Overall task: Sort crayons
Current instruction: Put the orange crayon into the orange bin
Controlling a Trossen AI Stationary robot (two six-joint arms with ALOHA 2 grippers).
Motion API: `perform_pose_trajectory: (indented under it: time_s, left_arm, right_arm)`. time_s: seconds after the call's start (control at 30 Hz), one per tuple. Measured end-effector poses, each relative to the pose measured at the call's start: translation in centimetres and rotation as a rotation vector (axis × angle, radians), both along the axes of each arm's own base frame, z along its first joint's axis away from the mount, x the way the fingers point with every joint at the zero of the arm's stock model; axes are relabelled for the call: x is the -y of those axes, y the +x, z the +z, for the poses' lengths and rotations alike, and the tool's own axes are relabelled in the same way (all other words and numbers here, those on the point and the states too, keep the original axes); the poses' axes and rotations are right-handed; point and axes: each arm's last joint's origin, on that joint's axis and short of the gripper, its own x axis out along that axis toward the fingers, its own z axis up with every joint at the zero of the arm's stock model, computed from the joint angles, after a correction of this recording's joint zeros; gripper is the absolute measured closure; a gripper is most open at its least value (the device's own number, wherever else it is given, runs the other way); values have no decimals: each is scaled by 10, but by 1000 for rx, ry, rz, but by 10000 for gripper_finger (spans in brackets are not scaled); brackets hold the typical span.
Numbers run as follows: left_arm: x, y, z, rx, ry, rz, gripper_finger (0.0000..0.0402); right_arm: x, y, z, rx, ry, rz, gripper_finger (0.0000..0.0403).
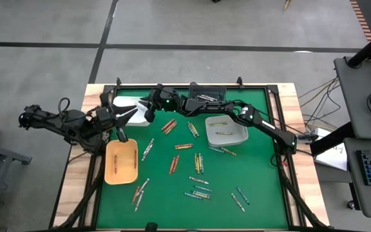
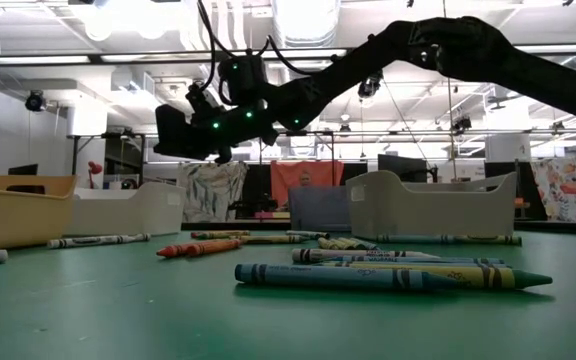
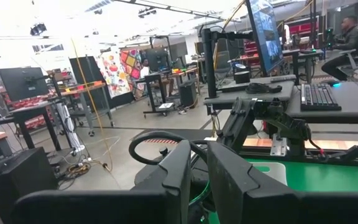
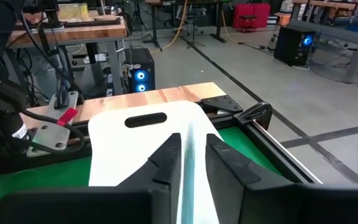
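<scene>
Crayons (image 1: 198, 162): most lay loose on counter (image 1: 263, 193); sorting judged early. Right claw (image 1: 148, 109), slightly spread over white tray (image 4: 135, 140), released pale crayon (image 4: 187, 163). Left claw (image 1: 122, 122) nearly pressed together, empty.

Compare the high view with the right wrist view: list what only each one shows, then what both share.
Only the high view: the scattered crayons, the orange tray, the left gripper over the white tray, and a white bin holding crayons.
Only the right wrist view: a pale blue-green crayon between the right gripper's fingers.
Both: the white tray under the right gripper and the green mat.
</scene>
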Motion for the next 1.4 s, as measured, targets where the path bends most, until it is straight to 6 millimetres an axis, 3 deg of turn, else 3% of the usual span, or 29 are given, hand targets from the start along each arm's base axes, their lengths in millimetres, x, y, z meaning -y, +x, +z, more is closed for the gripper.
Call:
perform_pose_trajectory:
  time_s: [0.33, 0.53, 0.7, 0.83, 0.97, 1.2, 1.3, 1.4]
  left_arm:
    - [0, 0, -2, -19, 1, 0, 364]
    - [0, 0, -5, -8, -66, -6, 364]
    - [1, 4, -10, -17, -135, -11, 364]
    - [4, 11, -14, -46, -149, -9, 364]
    - [7, 22, -21, -91, -139, -6, 364]
    - [9, 40, -39, -219, -128, 30, 364]
    - [3, 37, -43, -233, -283, 86, 364]
    - [0, 30, -48, -224, -495, 128, 364]
  right_arm:
    - [-1, -3, 9, -22, 5, 10, 304]
    - [-12, -29, 69, -192, 5, 70, 306]
    - [-32, -69, 113, -436, 70, 95, 319]
    - [-58, -104, 134, -625, 108, 139, 331]
    - [-78, -134, 133, -744, 143, 165, 340]
    - [-88, -184, 100, -784, 160, 162, 344]
    - [-85, -203, 91, -781, 246, 101, 344]
    - [-87, -220, 99, -741, 430, -9, 344]
